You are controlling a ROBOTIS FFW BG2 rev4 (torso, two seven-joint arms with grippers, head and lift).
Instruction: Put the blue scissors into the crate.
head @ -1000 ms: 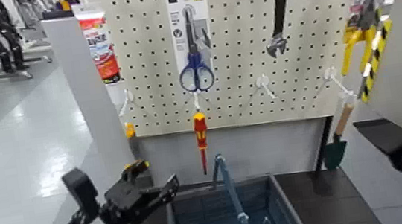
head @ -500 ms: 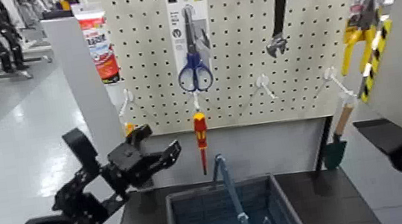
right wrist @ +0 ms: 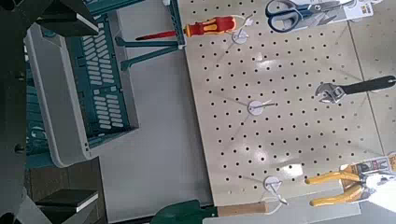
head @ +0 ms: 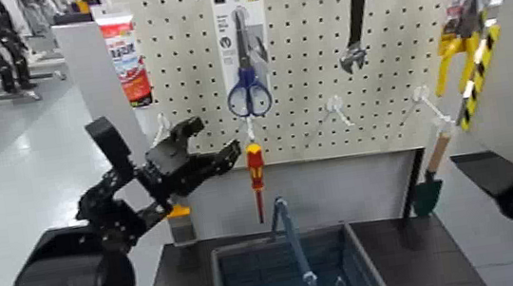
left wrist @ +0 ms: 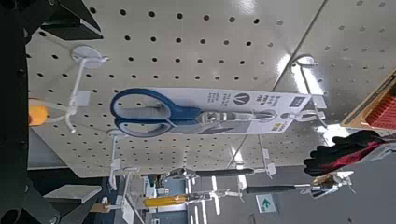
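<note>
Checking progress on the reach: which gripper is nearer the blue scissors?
Left. The left gripper is raised below-left of the blue scissors; the right gripper isn't visible in the head view.

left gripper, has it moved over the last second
Yes. The left gripper has risen and shifted right toward the pegboard, now beside the red-and-yellow screwdriver, below the blue scissors.

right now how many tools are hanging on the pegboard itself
3 that can be told: the blue scissors on their card at the top middle, the black wrench to their right, and the red-and-yellow screwdriver below the scissors. Items at the board's side edges may add more.
</note>
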